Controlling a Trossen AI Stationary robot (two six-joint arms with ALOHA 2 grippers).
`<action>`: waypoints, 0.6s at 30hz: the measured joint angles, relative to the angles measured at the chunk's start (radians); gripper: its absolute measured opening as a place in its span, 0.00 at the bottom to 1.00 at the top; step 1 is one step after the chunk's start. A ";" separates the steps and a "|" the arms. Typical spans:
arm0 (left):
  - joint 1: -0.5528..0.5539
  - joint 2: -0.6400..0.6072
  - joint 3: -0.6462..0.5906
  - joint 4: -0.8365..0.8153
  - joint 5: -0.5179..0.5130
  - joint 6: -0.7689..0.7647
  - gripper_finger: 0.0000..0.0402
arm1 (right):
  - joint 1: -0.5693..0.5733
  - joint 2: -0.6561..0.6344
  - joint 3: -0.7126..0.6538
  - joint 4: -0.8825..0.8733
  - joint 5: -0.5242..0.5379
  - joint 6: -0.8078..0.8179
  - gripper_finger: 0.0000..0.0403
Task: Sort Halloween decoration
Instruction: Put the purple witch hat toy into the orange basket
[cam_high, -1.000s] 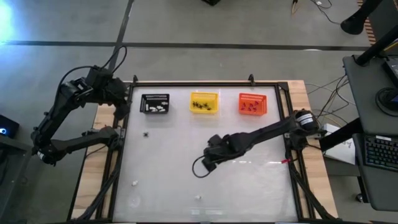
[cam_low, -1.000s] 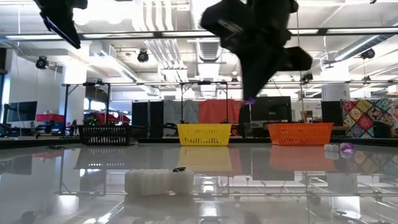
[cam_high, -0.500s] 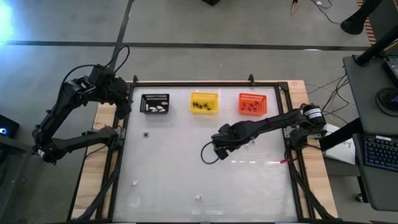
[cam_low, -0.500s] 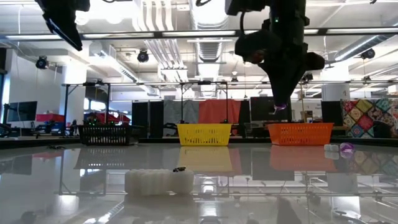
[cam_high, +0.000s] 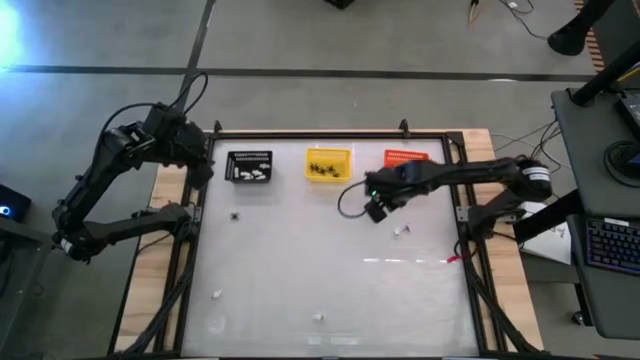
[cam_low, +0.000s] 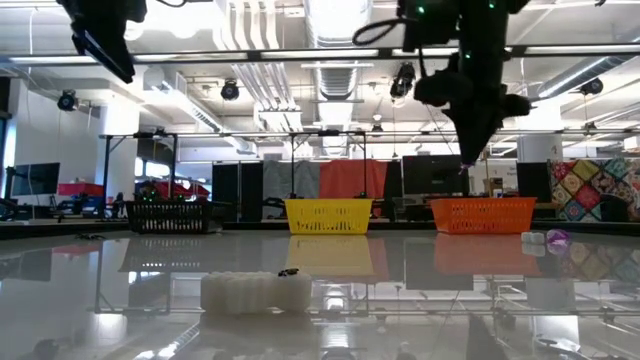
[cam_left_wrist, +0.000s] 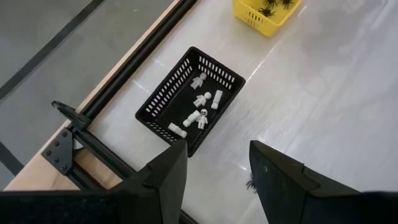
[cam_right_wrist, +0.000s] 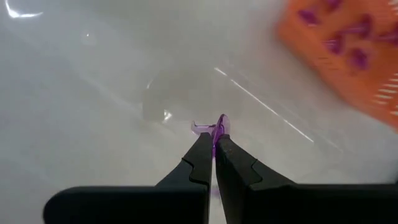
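Right tool (cam_right_wrist: 214, 138) is pinched fully closed on a purple bit (cam_right_wrist: 219, 127), which sticks out past the fingertips. From overhead the right tool (cam_high: 377, 207) sits above the bench (cam_high: 300, 290), just in front of the orange basket (cam_high: 404, 158) and slightly toward the yellow one; the arm covers most of the orange basket there. Low view shows it lifted well clear of the surface, near the orange basket (cam_low: 483, 214). More purple bits (cam_right_wrist: 348, 43) already lie in that basket in the right wrist view.

Left tool (cam_left_wrist: 214, 168) is partly open and carries nothing, parked high over the far-left corner of the bench (cam_left_wrist: 323, 81), near the black basket (cam_left_wrist: 163, 98). White bits (cam_left_wrist: 202, 112) are in that basket. One black spider-like shape (cam_left_wrist: 251, 185) lies on the bench just in front of it, between the left tool's fingers as the wrist camera sees it.

Yellow basket (cam_high: 328, 165), between the other two, holds more black spider-like shapes (cam_high: 322, 168).

Loose on the bench: a white bit (cam_high: 399, 231) near the right tool, another (cam_high: 216, 294) at the near-left, another (cam_high: 318, 317) at the near edge centre.
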 joint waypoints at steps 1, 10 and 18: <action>0.000 0.002 0.000 0.002 0.000 -0.008 0.39 | -0.023 -0.018 -0.017 0.000 0.000 -0.013 0.02; 0.000 0.022 0.000 0.063 -0.003 -0.071 0.39 | -0.237 -0.161 -0.144 0.024 0.000 -0.147 0.02; 0.000 0.056 0.000 0.067 -0.003 -0.089 0.39 | -0.413 -0.181 -0.174 0.095 -0.001 -0.320 0.02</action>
